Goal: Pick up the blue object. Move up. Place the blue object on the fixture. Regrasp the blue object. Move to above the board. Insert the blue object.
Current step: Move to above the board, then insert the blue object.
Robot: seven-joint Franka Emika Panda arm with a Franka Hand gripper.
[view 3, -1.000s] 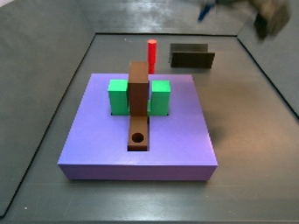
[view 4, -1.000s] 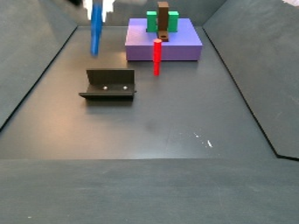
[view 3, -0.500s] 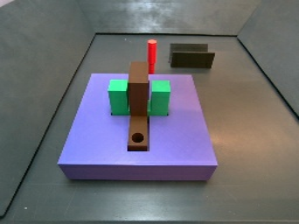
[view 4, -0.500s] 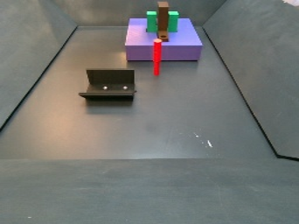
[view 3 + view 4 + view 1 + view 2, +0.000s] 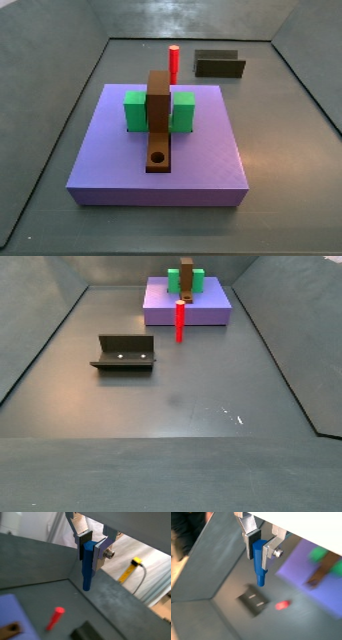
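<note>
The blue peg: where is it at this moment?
The blue peg hangs tilted, clamped between the fingers of the gripper, high above the floor in both wrist views, with the fixture and red peg below. Neither side view shows it.

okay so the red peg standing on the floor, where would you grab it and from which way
Grip the red peg near its top end, coming straight down. It stands upright and slim on the floor, beside the purple slab and clear of the fixture, so its upper part looks free on all sides. The gripper, out of both side views, is now shut on the blue object.
</note>
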